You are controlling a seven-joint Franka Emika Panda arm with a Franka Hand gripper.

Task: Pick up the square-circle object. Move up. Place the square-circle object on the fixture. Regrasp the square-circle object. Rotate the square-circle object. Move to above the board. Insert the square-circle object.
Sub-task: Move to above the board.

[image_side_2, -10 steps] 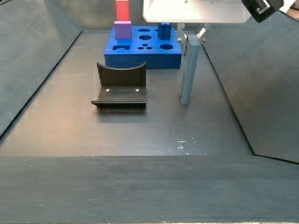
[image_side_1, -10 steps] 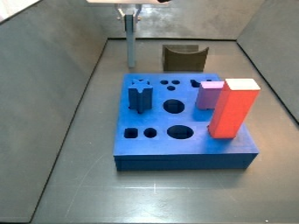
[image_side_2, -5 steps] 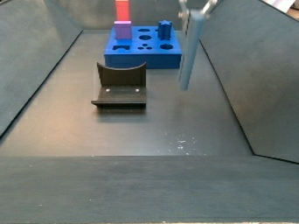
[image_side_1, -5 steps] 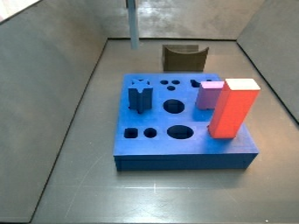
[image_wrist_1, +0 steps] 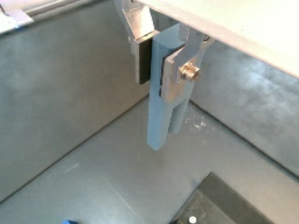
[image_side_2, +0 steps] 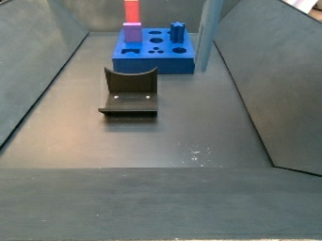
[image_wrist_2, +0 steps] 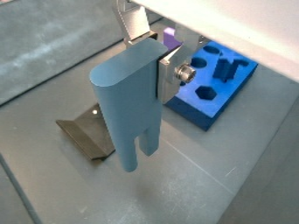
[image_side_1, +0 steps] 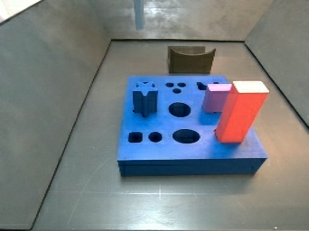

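The square-circle object (image_wrist_2: 128, 105) is pinched upright between the fingers of the gripper (image_wrist_1: 160, 63), clear of the floor, at upper centre in both wrist views. Move-up step judged in hand. Next: lowering onto the fixture (image_side_2: 128, 91), lower left.

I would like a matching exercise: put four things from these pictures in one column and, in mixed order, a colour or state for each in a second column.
Things:
1. square-circle object
2. board
3. fixture
4. tall block

Colour or state:
A. red, standing on the board
B. dark, on the floor, nothing resting on it
C. light grey-blue, held in the tool above the floor
D. bright blue, with round and square holes

Pairs: 1-C, 2-D, 3-B, 4-A
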